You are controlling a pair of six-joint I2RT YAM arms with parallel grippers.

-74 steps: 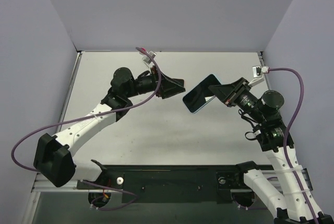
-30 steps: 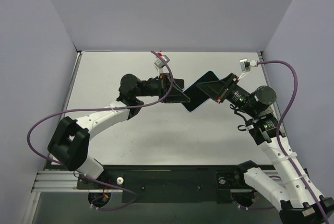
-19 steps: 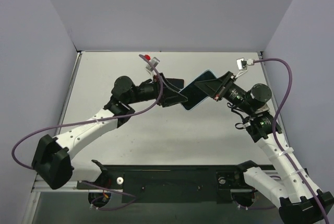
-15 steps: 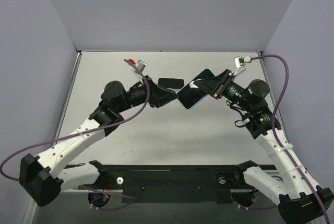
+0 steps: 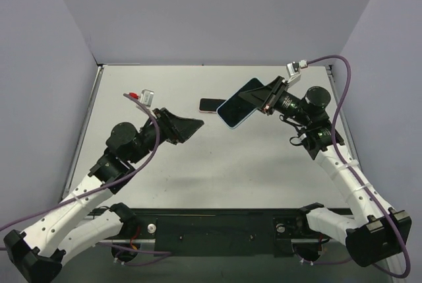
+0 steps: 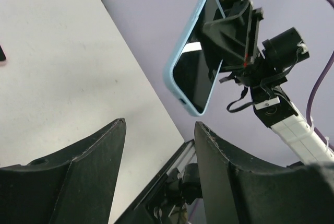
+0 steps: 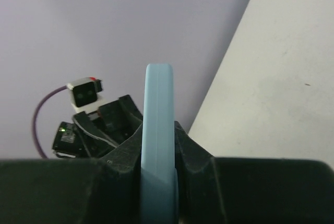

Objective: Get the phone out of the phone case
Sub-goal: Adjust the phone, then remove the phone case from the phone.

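My right gripper [image 5: 265, 100] is shut on a light-blue phone case [image 5: 231, 125] and holds it tilted above the table's back middle. A dark glossy face [image 5: 241, 101] fills the case and looks like the phone's screen. The right wrist view shows the case [image 7: 158, 93] edge-on, clamped between the right gripper's [image 7: 158, 130] two black fingers. My left gripper [image 5: 192, 128] stands open and empty, well to the left of the case and apart from it. From the left wrist, the case [image 6: 175, 72] and the dark face [image 6: 201, 67] hang beyond the spread left gripper [image 6: 160, 125].
A small flat dark thing with a pinkish edge [image 5: 210, 105] lies on the table just left of the raised case, partly behind it, and shows at the left border of the left wrist view [image 6: 1, 54]. Lilac walls close the table [image 5: 165, 85] in on three sides.
The left gripper has closed a little, come away from the case's lower corner and drawn back to the near left. The right gripper has carried the case slightly left and farther back.
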